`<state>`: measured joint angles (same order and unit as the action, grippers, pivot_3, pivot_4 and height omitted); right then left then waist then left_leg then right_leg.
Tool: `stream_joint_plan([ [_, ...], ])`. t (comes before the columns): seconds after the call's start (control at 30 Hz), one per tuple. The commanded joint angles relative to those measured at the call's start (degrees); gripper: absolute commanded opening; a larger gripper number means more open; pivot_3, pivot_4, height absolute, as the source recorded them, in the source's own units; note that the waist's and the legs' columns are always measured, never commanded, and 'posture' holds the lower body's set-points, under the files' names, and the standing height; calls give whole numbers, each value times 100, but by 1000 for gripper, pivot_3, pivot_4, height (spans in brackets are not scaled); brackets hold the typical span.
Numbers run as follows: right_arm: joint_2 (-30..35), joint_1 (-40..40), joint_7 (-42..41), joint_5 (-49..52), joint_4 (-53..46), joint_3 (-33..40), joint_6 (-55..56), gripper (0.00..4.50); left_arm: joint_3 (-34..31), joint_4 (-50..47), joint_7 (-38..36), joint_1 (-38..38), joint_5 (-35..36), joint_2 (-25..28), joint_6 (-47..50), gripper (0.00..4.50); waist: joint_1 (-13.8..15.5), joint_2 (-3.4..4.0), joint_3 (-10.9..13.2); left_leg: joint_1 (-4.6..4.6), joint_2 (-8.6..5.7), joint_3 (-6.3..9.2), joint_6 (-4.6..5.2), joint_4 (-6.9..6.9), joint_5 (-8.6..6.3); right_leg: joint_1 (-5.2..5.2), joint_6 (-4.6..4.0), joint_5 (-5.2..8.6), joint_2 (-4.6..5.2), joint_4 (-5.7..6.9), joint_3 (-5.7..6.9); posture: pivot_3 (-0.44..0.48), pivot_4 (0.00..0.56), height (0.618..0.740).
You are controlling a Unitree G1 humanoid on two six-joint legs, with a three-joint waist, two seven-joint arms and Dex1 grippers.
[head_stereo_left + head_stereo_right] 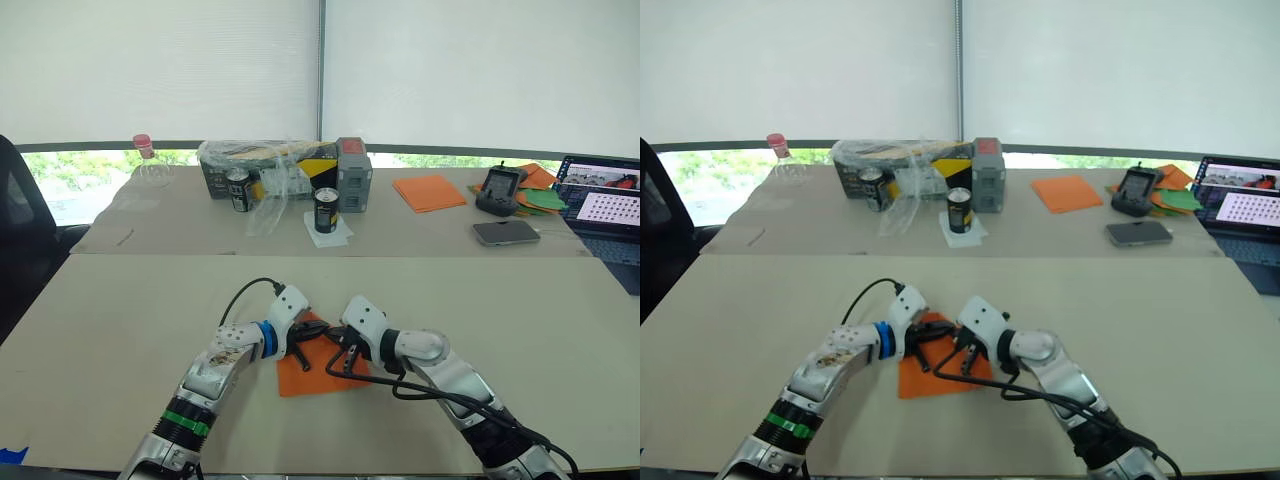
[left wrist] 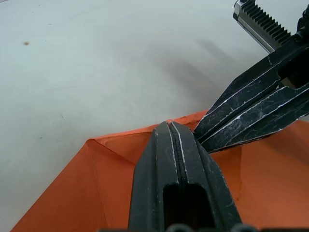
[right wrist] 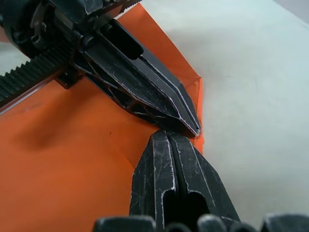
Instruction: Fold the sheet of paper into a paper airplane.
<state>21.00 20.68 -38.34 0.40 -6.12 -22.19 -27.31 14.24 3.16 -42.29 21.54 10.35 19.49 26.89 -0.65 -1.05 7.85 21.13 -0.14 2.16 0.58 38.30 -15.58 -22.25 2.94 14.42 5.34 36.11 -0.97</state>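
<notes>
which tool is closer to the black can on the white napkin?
Left, slightly. The left tool and right tool meet over the orange sheet of paper, both well short of the can.

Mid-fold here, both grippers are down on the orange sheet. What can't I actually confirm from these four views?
- Whether the shut left gripper and right gripper pinch the sheet of paper or only press it: the fingers cover the contact.
- The folded corner's full crease: in the eye views both grippers hide it.
- The sheet's full outline: both wrist views cut it off at their edges.
- The laptop screen content: too small.
</notes>
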Motion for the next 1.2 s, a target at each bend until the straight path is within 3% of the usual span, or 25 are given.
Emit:
stream_joint_plan([
  [0.03,93,-187,39,-15,122,130,-191,21,80,123,32,-92,-111,23,132,0,2,0,0,0,0,0,0,0,0,0,0,0,0,0,0,0,150,740],
  [0.2,105,-201,-78,315,-241,523,91,21,86,113,45,-126,-108,14,129,0,1,0,0,1,0,0,0,0,0,1,0,0,1,-1,0,0,150,740],
  [0.67,52,-202,40,21,48,222,-98,21,53,121,47,-114,-107,22,97,0,-4,0,0,1,0,0,0,0,0,-1,0,0,-1,-1,0,0,150,740],
  [1.2,497,-1457,115,546,-771,752,-947,21,44,102,74,-183,-104,25,98,0,7,-3,-3,-1,0,1,1,0,0,6,0,0,1,-5,1,0,150,740],
])
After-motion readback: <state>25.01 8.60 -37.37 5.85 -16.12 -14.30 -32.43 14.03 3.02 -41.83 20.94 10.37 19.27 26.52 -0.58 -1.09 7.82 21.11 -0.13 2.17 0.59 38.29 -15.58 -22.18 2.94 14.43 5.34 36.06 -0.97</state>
